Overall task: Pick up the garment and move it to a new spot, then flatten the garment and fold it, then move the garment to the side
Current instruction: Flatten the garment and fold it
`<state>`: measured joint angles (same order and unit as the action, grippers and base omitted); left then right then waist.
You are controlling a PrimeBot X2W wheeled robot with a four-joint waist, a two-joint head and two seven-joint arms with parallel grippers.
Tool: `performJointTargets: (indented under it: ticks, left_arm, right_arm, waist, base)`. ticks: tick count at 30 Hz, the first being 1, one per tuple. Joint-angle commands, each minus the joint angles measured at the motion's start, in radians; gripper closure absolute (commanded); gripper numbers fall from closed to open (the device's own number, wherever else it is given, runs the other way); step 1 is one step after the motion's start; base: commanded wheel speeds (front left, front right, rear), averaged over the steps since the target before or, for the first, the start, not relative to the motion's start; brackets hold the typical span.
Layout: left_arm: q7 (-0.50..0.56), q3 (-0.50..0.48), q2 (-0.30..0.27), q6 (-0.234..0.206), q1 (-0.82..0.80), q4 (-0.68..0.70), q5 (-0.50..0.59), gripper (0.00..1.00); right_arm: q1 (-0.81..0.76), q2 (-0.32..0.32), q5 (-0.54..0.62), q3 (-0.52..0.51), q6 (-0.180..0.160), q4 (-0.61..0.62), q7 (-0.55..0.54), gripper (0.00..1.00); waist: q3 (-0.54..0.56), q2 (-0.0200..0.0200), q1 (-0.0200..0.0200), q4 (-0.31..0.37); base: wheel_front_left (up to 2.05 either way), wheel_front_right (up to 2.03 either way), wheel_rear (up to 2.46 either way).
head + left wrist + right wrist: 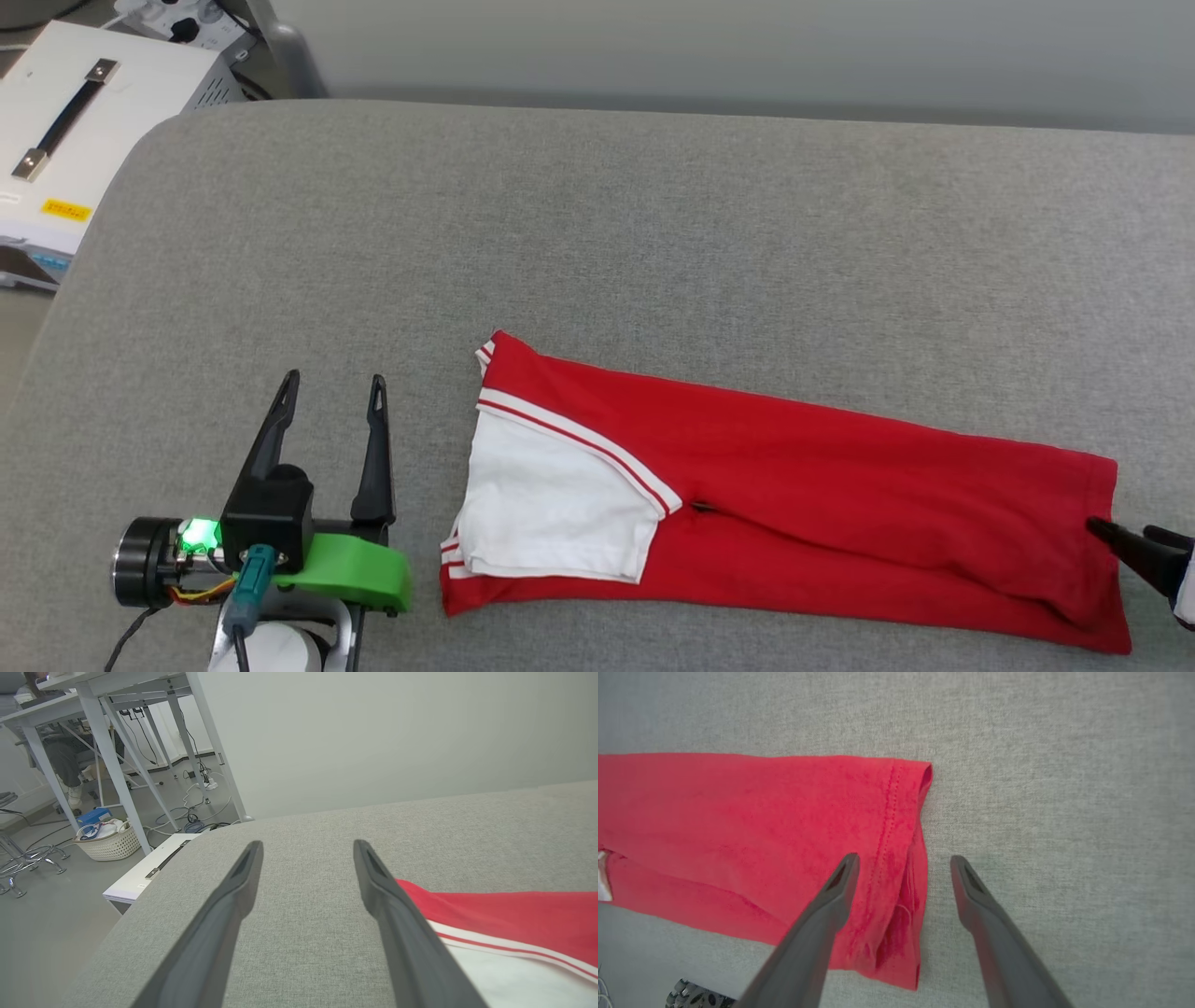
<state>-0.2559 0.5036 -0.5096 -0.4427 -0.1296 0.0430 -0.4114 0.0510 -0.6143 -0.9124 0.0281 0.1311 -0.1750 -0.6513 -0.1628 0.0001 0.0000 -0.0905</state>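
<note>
Case (84, 121), white with a black handle, sits off the worktop's (653, 233) far-left corner. Worktop is covered in grey fabric. Left gripper (335, 377) (307, 843) is near the front-left, fingers spread wide over bare cover, holding nothing, just left of the garment. Garment (840, 485) (514, 910) (761, 821) lies along the front edge from centre to right, folded lengthwise into a long red strip. White sleeve with striped trim is on top at its left end, hem at the right. Right gripper (1125, 534) (904, 857) is at the hem, fingers parted: one over red cloth, one over bare cover. Contact cannot be told.
</note>
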Motion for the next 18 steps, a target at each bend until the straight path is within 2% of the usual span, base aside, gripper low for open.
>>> performJointTargets:
  ticks: [1, 8, 13, 18]
  left_arm:
    - [-0.006, -0.022, 0.022, 0.013, 0.021, -0.001, 0.024, 0.0]
    - [-0.006, -0.105, 0.114, 0.08, 0.051, -0.021, 0.103, 0.0]
    - [-0.006, -0.149, 0.168, 0.123, 0.066, -0.04, 0.159, 0.0]
    - [-0.006, -0.186, 0.209, 0.161, 0.073, -0.052, 0.2, 0.0]
  right_arm:
    - [0.024, 0.0, -0.006, 0.017, 0.0, -0.021, -0.003, 0.0]
    - [0.063, 0.017, -0.037, 0.082, 0.0, -0.122, 0.004, 0.0]
    - [0.05, 0.05, -0.106, 0.161, 0.0, -0.107, -0.009, 0.0]
    - [0.044, 0.04, -0.124, 0.221, 0.0, -0.086, 0.005, 0.0]
  waist:
    - [-0.031, -0.0001, 0.0, -0.028]
    - [-0.063, -0.0001, 0.0, -0.059]
    - [-0.068, -0.0001, 0.0, -0.069]
    - [-0.064, -0.0001, 0.0, -0.067]
  base:
    - [0.0, 0.0, 0.0]
    - [0.0, 0.0, 0.0]
    - [0.0, 0.0, 0.0]
    - [0.0, 0.0, 0.0]
